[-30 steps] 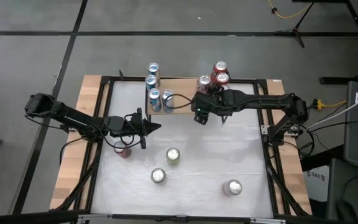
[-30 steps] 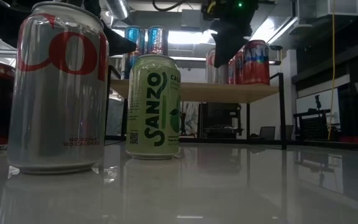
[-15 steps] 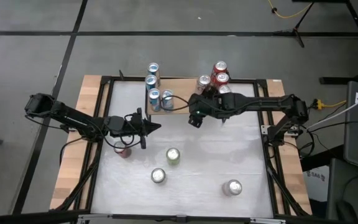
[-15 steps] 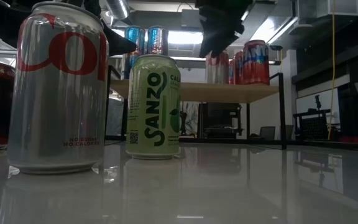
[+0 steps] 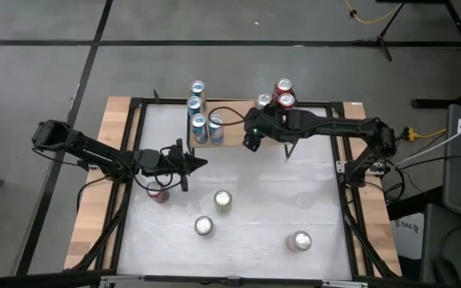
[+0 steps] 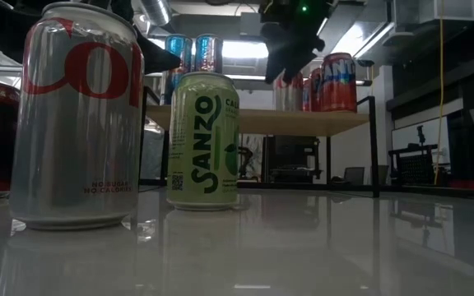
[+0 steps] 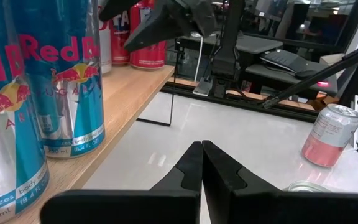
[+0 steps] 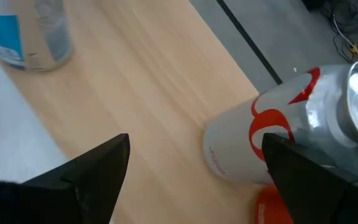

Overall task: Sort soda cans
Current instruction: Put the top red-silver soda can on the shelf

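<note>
Grey concrete floor surrounds the white table (image 5: 294,200) in the high view, with a wooden shelf (image 5: 230,142) along its far edge. On that shelf, four blue cans (image 5: 200,112) are grouped to the left and the red cans (image 5: 283,93) with a silver-topped can (image 5: 263,102) to the right. The right gripper (image 5: 250,142) is seen to have swung leftward along the shelf edge over the last second, away from the red group, and it now hangs between the two groups, empty, jaws spread wide. The left gripper (image 5: 200,164) is unchanged, clenched shut on nothing, near a red can (image 5: 159,193). A green can (image 5: 223,200) and two silver cans (image 5: 204,226) remain unsorted on the table. In the low view, the right gripper (image 6: 290,45) is seen above the shelf, shifted left of its earlier place. In the left wrist view, the shut fingertips (image 7: 202,155) point out over the white table. In the right wrist view, a silver can with red lettering (image 8: 291,137) is seen upright on the wood, free of the spread fingers (image 8: 98,168). It is judged that a placement has been finished and a fresh can is to be fetched next.
</note>
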Controlling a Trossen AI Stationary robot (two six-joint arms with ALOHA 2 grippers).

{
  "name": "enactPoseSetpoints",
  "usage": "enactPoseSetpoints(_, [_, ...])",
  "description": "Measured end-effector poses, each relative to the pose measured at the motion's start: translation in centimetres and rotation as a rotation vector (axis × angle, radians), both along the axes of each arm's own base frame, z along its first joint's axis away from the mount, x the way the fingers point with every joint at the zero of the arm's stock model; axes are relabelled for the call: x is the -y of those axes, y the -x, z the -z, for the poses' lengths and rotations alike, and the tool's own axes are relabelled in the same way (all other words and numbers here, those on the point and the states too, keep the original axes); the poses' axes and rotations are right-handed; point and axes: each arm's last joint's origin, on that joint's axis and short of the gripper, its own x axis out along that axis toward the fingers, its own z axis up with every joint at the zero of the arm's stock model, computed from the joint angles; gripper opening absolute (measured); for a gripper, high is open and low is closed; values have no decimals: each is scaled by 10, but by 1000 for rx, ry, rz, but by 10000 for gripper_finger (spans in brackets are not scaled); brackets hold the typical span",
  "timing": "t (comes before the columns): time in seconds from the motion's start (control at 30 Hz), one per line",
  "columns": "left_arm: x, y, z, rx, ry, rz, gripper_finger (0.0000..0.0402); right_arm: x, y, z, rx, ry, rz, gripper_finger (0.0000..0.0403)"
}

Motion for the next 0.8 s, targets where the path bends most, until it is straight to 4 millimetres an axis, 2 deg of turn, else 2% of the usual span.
enactPoseSetpoints(0.47, [0,0,0,0,0,0,0,29,6,0,-11,6,72,358])
enactPoseSetpoints(0.63, [0,0,0,0,0,0,0,31,5,-1,0,5,53,358])
enactPoseSetpoints(0.8, [0,0,0,0,0,0,0,29,-1,-3,71,-69,-13,358])
